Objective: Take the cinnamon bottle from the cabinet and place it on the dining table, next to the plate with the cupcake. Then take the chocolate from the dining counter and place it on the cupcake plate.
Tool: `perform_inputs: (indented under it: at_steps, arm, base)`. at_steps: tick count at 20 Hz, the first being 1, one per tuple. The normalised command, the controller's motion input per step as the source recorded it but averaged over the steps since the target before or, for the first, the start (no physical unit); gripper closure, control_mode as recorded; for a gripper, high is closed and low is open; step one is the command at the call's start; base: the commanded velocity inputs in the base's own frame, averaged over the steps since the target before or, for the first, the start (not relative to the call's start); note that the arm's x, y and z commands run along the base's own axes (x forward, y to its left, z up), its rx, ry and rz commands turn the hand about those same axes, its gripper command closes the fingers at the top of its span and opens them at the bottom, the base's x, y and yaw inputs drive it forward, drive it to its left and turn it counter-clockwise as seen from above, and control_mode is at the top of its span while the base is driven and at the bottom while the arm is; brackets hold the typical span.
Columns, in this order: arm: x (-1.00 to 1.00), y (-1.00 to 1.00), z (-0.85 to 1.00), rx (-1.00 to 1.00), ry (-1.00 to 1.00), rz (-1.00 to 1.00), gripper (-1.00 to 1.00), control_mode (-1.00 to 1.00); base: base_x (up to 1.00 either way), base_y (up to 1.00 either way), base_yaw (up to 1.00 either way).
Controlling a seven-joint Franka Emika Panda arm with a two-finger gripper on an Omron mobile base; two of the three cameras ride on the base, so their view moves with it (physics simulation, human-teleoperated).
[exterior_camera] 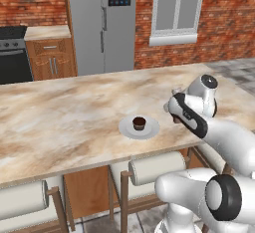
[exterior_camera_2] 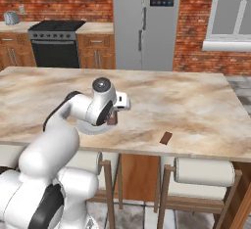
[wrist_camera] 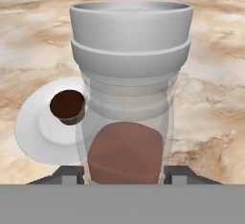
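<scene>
My gripper [wrist_camera: 125,175] is shut on the cinnamon bottle [wrist_camera: 129,89], a clear jar with a grey cap and reddish-brown powder, which I hold upright. It is low over the dining table [exterior_camera: 60,117], just right of the plate [wrist_camera: 33,132] with the cupcake [wrist_camera: 68,106]. I cannot tell whether its base touches the marble. In the left base view the plate [exterior_camera: 149,130] and cupcake [exterior_camera: 139,123] lie left of my hand. In the right base view the bottle [exterior_camera_2: 113,119] peeks out below my wrist, and the arm partly hides the plate [exterior_camera_2: 90,130]. The chocolate [exterior_camera_2: 166,138] lies flat near the table's front edge, to the right.
Cushioned stools [exterior_camera: 157,167] [exterior_camera_2: 203,171] are tucked under the table's near edge. A grey fridge [exterior_camera: 102,23] and a stove [exterior_camera_2: 54,42] stand against the far brick wall. Bare marble stretches to the left and behind the plate.
</scene>
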Motion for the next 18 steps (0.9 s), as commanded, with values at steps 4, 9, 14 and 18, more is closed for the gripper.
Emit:
perform_inputs:
  at_steps: [4, 9, 14, 18]
  arm:
    - [0.41, -0.21, -0.35, 0.00, 0.00, 0.00, 1.00, -1.00]
    - [0.36, -0.07, -0.29, 0.00, 0.00, 0.00, 1.00, -1.00]
    - [0.13, 0.00, -0.25, 0.01, 0.00, 0.00, 1.00, -1.00]
    - [0.04, 0.00, -0.22, 0.02, -0.02, 0.00, 1.00, -1.00]
  base:
    - [0.00, 0.00, 0.00]
    - [0.00, 0.00, 0.00]
    - [0.00, 0.00, 0.00]
    - [0.00, 0.00, 0.00]
